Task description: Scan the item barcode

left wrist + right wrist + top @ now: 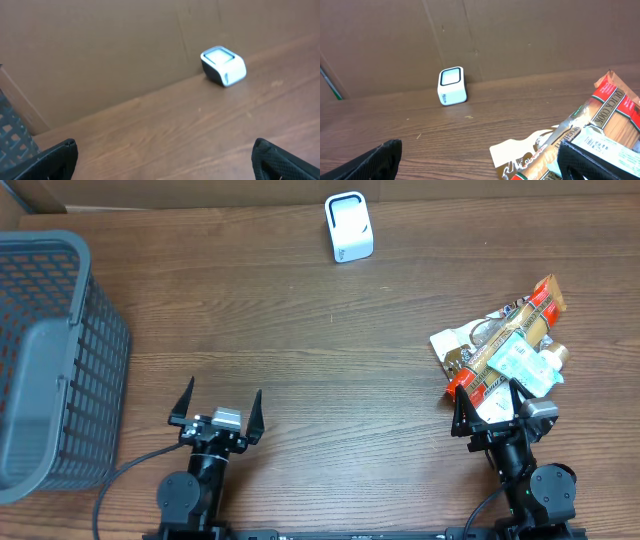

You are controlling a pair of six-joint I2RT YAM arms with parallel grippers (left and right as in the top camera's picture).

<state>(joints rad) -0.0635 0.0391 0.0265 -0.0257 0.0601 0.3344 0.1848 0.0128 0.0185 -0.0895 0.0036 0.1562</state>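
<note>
A white scanner (349, 227) sits well apart from the piled packets (505, 350).

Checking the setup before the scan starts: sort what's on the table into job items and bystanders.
For the job:
white scanner, at the back
pile of grocery packets, on the right

Just lying about:
grey basket, on the left; not needed for scanning itself

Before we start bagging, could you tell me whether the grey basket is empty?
Empty where visible: overhead, the basket shows only bare mesh inside; its left edge is out of frame.
</note>
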